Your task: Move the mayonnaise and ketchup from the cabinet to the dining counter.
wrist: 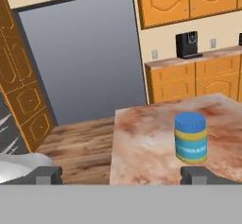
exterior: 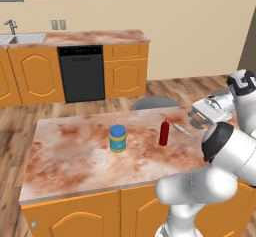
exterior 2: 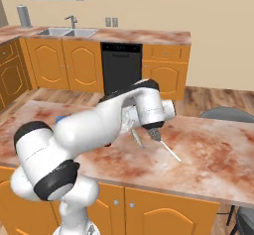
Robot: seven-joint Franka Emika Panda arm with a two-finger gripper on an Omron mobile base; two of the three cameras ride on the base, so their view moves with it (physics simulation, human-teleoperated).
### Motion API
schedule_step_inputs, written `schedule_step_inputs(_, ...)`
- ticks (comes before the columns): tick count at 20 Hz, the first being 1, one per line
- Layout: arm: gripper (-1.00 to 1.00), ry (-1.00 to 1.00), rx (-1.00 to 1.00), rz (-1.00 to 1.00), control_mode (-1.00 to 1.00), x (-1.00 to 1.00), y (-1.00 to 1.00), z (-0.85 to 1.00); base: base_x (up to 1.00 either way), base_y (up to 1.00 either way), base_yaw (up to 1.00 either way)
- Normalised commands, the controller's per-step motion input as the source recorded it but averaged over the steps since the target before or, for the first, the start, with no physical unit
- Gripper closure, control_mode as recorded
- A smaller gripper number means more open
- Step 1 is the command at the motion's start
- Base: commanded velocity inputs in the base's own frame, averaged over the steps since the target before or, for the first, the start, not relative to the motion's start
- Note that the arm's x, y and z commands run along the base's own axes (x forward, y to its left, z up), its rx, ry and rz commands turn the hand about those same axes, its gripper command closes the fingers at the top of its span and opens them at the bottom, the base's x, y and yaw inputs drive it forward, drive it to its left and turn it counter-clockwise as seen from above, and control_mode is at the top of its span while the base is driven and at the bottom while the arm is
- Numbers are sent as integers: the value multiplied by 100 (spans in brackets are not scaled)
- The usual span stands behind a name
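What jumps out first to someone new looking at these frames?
The mayonnaise and the ketchup stand upright, apart from each other, on the reddish marbled dining counter. The white arm bends over the counter's near right side, its hand open beside the ketchup and holding nothing. Behind, a black dishwasher breaks the row of orange cabinet doors.

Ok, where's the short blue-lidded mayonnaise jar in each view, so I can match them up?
Left base view: the short blue-lidded mayonnaise jar stands upright, centre of picture.
Right base view: a blue sliver, likely its lid, peeks from behind the white arm, left of centre.
Hand view: lower right, upright.
Shared landmark: the reddish-brown marbled stone counter top it stands on.
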Motion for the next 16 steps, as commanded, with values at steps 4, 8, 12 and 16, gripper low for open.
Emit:
schedule_step_inputs(4, -100, -8, 0, -22, -100, -35, 76, 31, 0, 0, 0)
schedule_step_inputs(8, -100, -4, 0, -32, -100, -46, 60, 46, 0, 0, 0)
schedule_step_inputs(12, -100, 9, 0, -39, -100, -53, 21, 78, 0, 0, 0)
schedule_step_inputs(16, -100, 39, -2, -35, -100, -39, 16, 84, 0, 0, 0)
